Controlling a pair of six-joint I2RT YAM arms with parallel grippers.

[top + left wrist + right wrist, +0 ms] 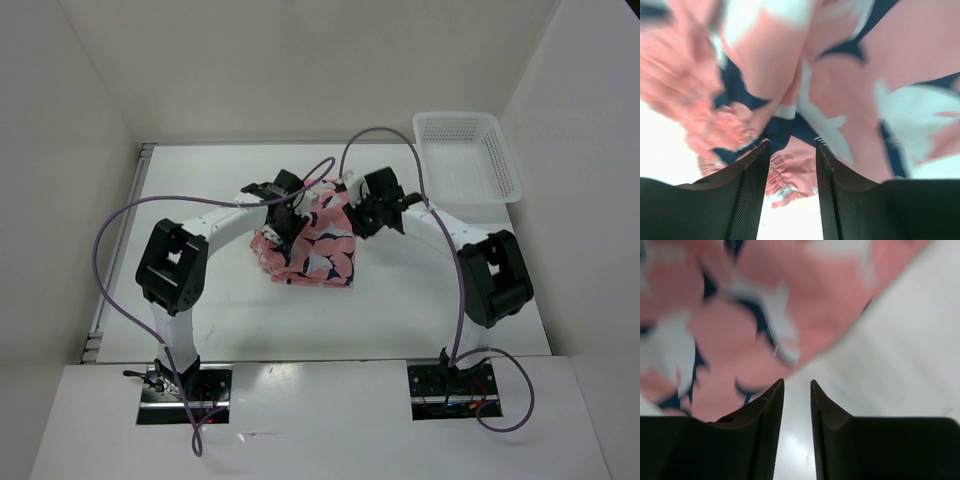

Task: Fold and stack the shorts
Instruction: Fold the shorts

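The salmon-pink shorts (312, 247) with navy-and-white shapes lie in a bunched heap on the white table, mid-way between both arms. My left gripper (291, 220) hovers over their left upper part. In the left wrist view its jaws (792, 142) are open, with pink fabric (850, 85) just beyond the tips and nothing pinched between them. My right gripper (358, 215) is at the shorts' upper right edge. In the right wrist view its jaws (797, 381) stand narrowly open and empty over bare table, with the fabric edge (740, 325) just left of and beyond the tips.
A white plastic mesh basket (467, 160) stands at the back right corner of the table. White walls enclose the table on the left, back and right. Purple cables arch from both arms above the workspace.
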